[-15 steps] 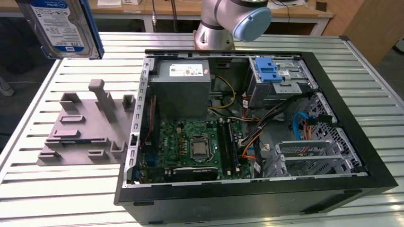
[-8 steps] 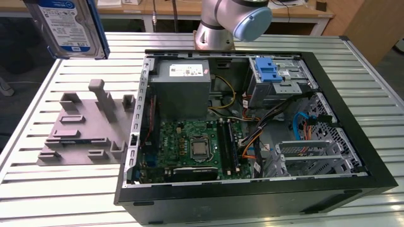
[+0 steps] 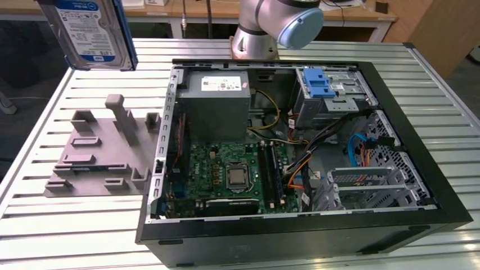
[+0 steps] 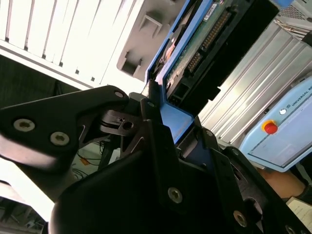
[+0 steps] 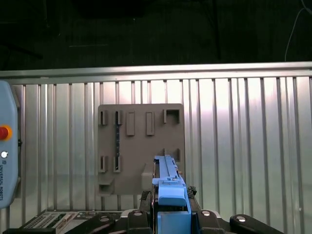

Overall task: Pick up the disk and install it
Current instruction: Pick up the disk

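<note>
disk: silver hard drive in a blue carrier frame (image 3: pixel 89 31), at 11 o'clock in the exterior view, hanging in the air clear of the table, label face toward the camera.
long axis: roughly 12-to-6, near upright with a slight lean; its upper end runs off the picture.
pincer: gripper (image 4: pixel 170 119) clamped on the disk. in both wrist views the black fingers (image 4: pixel 156 139) sit tight on either side of the blue frame at one short end.
fixture: grey holder plate (image 3: pixel 98 154) on the slatted table (image 3: pixel 60 236), at 6 o'clock from the disk. the disk is well above it, not touching.
case: open pc tower (image 3: pixel 300 222) on its side, at 4 o'clock from the disk.
psu: grey power supply box (image 3: pixel 217 107), at 11 o'clock inside the case, motherboard (image 3: pixel 225 171) at 6 o'clock from it.
arm base: (image 3: pixel 270 28) at 12 o'clock, behind the case.
likely seat: drive cage (image 3: pixel 347 97) with blue latch (image 3: pixel 321 84), at 1 o'clock inside the case. this is a judgement; the bay mouth isn't clear.
key relation: the cage lies between 3 and 4 o'clock from the disk, well apart and lower, with the psu between them.
stage: pick-up looks done, install not yet done.
</note>
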Controlling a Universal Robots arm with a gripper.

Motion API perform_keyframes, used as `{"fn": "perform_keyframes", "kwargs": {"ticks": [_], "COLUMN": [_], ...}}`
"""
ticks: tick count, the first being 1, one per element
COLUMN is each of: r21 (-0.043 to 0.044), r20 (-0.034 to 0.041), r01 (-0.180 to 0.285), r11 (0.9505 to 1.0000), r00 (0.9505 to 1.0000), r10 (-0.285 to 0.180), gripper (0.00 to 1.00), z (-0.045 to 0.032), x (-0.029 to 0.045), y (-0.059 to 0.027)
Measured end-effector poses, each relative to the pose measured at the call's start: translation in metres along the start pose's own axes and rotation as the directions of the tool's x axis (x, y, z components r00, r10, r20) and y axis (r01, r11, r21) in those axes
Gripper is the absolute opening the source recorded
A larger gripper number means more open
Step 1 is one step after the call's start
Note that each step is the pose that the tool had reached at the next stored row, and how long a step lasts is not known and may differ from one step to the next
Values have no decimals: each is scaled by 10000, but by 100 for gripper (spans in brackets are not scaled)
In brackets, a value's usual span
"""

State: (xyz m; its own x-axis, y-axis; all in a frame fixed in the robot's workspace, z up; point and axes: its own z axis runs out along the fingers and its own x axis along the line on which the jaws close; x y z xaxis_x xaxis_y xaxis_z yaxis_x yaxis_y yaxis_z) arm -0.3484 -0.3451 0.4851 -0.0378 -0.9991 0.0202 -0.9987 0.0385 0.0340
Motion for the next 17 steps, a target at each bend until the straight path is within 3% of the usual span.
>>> {"fn": "perform_keyframes", "kwargs": {"ticks": [6, 11, 17], "r21": [1, 6, 22], "r20": [0, -40, -39], "r01": [0, -1, -1], "r11": [10000, 10000, 10000], "r00": [10000, 10000, 10000], "r10": [0, 1, 1], "gripper": [36, 36, 36], "z": [-1, 1, 21], "x": [-3, 11, 178], "y": [-98, -113, -125]}}
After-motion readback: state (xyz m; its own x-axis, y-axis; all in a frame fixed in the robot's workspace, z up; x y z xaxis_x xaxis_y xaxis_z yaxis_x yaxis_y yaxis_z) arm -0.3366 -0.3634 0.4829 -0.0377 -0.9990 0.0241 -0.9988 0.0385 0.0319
